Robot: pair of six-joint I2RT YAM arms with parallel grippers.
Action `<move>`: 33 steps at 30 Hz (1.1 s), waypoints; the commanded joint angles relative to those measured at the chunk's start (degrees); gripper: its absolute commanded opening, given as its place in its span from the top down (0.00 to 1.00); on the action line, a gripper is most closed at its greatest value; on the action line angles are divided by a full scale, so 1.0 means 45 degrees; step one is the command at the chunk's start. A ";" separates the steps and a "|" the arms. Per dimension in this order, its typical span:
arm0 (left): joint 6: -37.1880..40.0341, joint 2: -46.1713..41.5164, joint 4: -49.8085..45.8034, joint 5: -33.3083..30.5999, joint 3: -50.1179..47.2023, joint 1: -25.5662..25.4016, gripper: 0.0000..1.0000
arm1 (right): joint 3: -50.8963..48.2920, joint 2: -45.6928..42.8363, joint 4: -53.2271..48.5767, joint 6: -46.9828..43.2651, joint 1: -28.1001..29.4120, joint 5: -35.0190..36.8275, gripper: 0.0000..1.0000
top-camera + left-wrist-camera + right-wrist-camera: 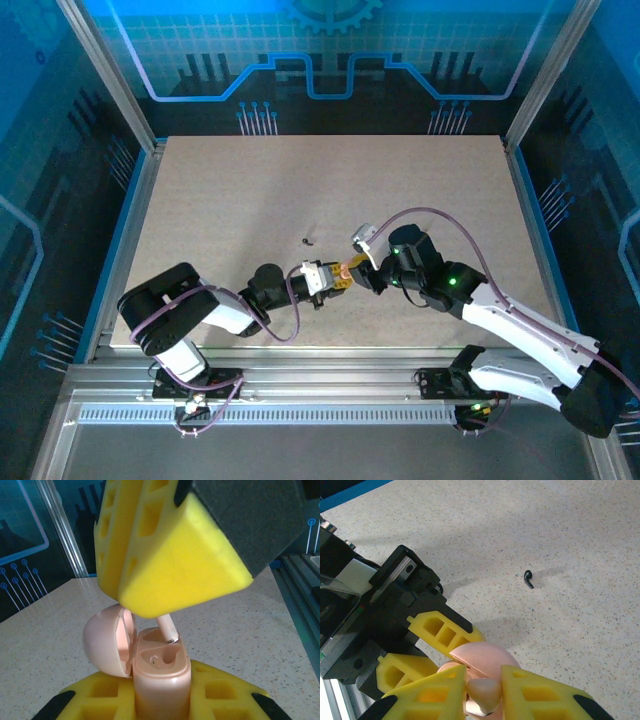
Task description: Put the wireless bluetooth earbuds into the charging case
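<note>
left hand (160,704) clenches the open charging case (161,677); right hand (484,698) pinches the pale earbud (168,629), stem tip at a socket. next: press it home squarely. black earbud (528,578) lies apart on the table (570,520).

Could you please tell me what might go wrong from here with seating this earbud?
1. The right gripper holds the pale earbud at a slant, its stem at the rim of a well in the charging case; it may jam or pop out on release.
2. The open lid stands close beside that gripper; a sideways nudge could swing it shut.
</note>
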 commanded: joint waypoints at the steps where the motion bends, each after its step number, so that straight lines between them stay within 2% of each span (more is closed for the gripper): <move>1: -0.0456 -0.0468 0.0553 -0.0107 0.0445 -0.0130 0.83 | -0.0276 0.0144 0.0362 0.0259 0.0307 -0.0033 0.77; 8: -0.0554 -0.0580 0.0555 -0.0113 0.0477 -0.0144 0.83 | -0.0298 0.0119 0.0407 0.0308 0.0340 0.0037 0.77; 19: -0.0715 -0.0187 0.0555 -0.0850 0.0479 -0.0130 0.83 | 0.0182 -0.1251 -0.0295 0.0273 0.0380 0.0301 0.77; 33: -0.0882 -0.0277 0.0553 -0.0501 0.0551 -0.0136 0.83 | -0.0726 -0.1290 0.1454 0.1019 0.0386 0.0593 0.77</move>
